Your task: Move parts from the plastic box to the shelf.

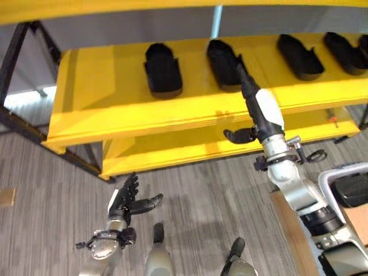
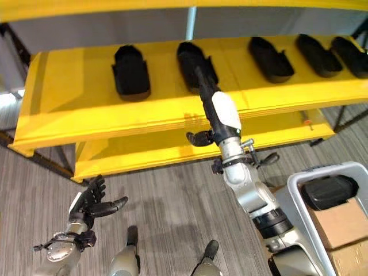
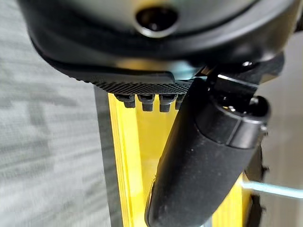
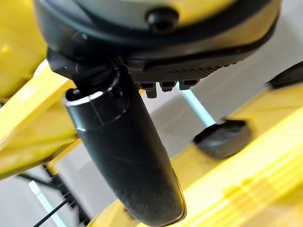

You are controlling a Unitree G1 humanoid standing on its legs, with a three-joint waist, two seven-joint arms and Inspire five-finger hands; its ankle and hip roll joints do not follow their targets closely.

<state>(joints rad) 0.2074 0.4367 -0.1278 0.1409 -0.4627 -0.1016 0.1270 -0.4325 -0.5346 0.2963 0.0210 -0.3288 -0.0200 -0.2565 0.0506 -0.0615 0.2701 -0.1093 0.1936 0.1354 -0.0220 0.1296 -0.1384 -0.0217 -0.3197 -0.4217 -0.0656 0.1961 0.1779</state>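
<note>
Several black moulded parts lie in a row on the yellow shelf point(image 1: 109, 98). My right hand point(image 1: 252, 95) reaches up over the shelf's front edge, open, its straight fingers held clear of the second part from the left point(image 1: 223, 60) and its thumb point(image 1: 238, 135) sticking out below the edge. Another black part point(image 2: 326, 191) lies in the grey plastic box point(image 2: 293, 190) at the lower right. In the right wrist view a black part point(image 4: 222, 137) rests on the shelf past the thumb. My left hand point(image 1: 125, 200) hangs low at the lower left, open and holding nothing.
The leftmost part point(image 1: 163, 69) and four more point(image 1: 299, 56) to the right sit spaced along the shelf. A lower yellow shelf board point(image 1: 172, 152) lies underneath. Dark frame legs point(image 1: 23, 123) stand at the left. A cardboard box point(image 2: 339, 224) sits in the plastic box.
</note>
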